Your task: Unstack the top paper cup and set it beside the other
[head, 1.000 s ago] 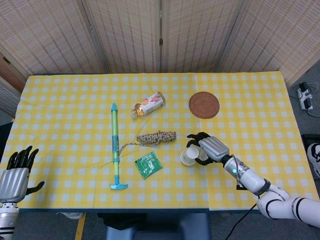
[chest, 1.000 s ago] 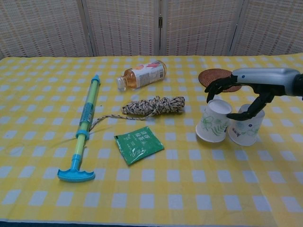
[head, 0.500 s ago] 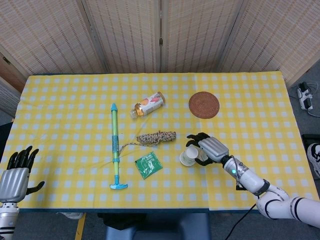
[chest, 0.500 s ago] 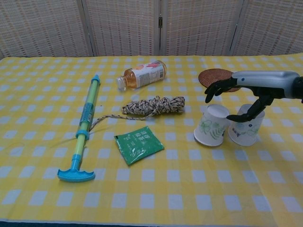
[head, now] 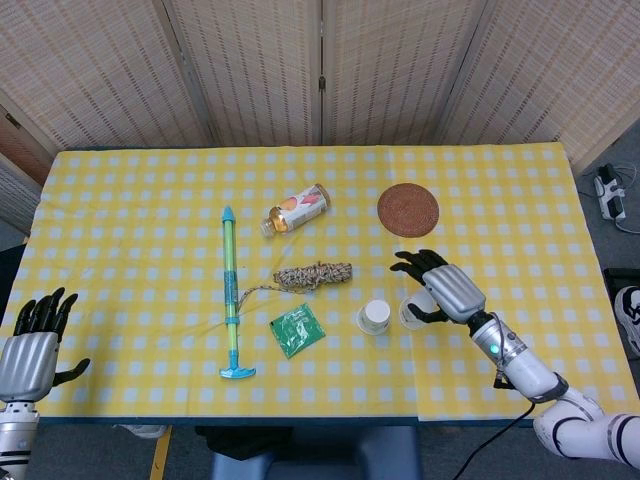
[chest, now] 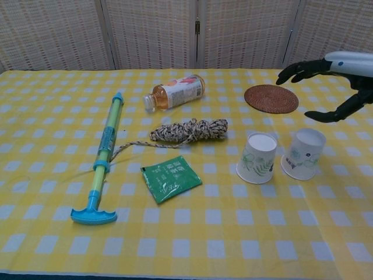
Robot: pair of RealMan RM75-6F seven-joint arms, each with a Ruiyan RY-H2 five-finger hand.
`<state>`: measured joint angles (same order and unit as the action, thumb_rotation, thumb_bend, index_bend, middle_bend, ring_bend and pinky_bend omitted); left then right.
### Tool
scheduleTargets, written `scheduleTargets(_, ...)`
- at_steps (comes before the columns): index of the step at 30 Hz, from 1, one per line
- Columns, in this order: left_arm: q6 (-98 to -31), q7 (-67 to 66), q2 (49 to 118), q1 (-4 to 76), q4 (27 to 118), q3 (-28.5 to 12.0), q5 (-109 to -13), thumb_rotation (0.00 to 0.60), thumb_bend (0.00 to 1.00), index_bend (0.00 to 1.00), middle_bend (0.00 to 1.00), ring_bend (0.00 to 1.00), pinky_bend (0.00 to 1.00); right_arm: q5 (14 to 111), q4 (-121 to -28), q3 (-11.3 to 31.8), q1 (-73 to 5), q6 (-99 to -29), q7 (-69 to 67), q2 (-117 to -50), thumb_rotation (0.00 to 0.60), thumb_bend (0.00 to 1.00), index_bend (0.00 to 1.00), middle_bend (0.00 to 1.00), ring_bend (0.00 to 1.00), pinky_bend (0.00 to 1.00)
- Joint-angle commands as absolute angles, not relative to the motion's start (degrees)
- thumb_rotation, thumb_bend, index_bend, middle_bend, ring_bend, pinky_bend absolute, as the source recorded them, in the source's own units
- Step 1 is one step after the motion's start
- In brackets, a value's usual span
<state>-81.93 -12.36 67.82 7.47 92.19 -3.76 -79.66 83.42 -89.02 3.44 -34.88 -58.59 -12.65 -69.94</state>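
Observation:
Two white paper cups with green leaf print stand upside down side by side on the yellow checked cloth: the left cup (chest: 257, 158) (head: 375, 317) and the right cup (chest: 303, 154) (head: 413, 309). My right hand (chest: 329, 79) (head: 440, 285) hovers above and to the right of them, fingers spread, holding nothing and touching neither cup. My left hand (head: 32, 345) is held open at the table's front left corner, far from the cups; the chest view does not show it.
A green sachet (chest: 171, 178), a coil of rope (chest: 187, 130), a lying drink bottle (chest: 175, 91) and a blue-green pump (chest: 104, 157) lie left of the cups. A round woven coaster (chest: 271, 98) sits behind them.
My right hand has let go of the left cup and lifted up and to the right. That cup, tilted before, now stands flat beside the other.

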Motion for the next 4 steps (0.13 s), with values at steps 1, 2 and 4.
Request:
scheduleTargets(1, -82.4, -12.0, 68.0, 7.4, 92.0, -3.9, -80.1, 0.600, 0.23, 0.02, 0.00, 0.00, 0.00, 80.7, -91.6, 4.0, -27.1, -69.7, -5.0, -67.5, 0.600, 0.43, 0.21, 0.11, 0.13, 0.08)
scheduleTargets(2, -82.4, -12.0, 68.0, 7.4, 92.0, -3.9, -80.2, 0.600, 0.23, 0.02, 0.00, 0.00, 0.00, 80.5, -92.0, 3.9, -25.9, -71.3, -4.7, -67.1, 0.600, 0.43, 0.21, 0.11, 0.13, 0.08)
scheduleTargets(4, -82.6, -12.0, 68.0, 7.5, 92.1, -4.0, -80.4, 0.600, 0.23, 0.02, 0.00, 0.00, 0.00, 80.3, -92.8, 3.5, -23.7, -73.9, -4.7, -66.2, 0.600, 0.43, 0.21, 0.10, 0.13, 0.08)
